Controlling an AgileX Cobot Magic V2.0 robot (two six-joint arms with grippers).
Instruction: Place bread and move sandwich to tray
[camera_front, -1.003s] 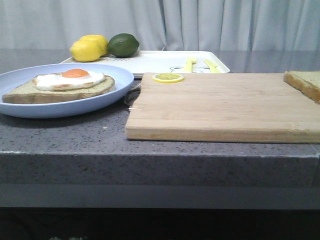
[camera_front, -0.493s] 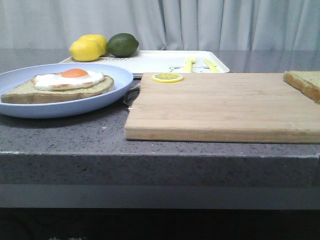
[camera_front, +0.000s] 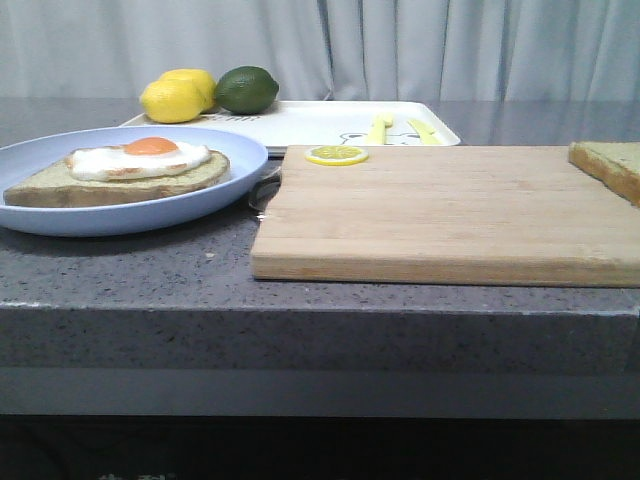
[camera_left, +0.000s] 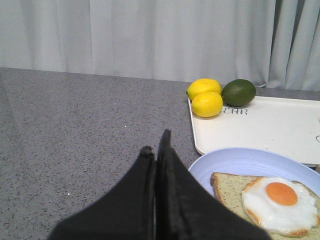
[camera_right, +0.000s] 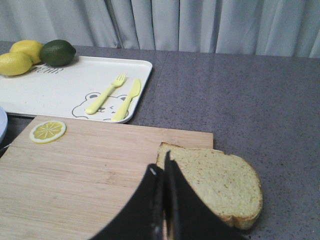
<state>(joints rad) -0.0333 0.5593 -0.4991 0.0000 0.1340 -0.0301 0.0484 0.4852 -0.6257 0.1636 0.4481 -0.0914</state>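
Nearest, the wooden cutting board (camera_front: 450, 215) fills the front of the counter. At its 3 o'clock edge lies the bread (camera_front: 606, 166), thick, greenish-tan face, brown crust, flat, rounded top overhanging the board's corner. At 9 o'clock the pale-blue plate (camera_front: 120, 215) carries the sandwich (camera_front: 120, 178), one slice under a white-and-orange fried egg, long axis left-right. At 12 o'clock sits the white tray (camera_front: 300, 125). Left gripper (camera_left: 156, 145) and right gripper (camera_right: 160, 167): fingers pressed together, holding nothing.
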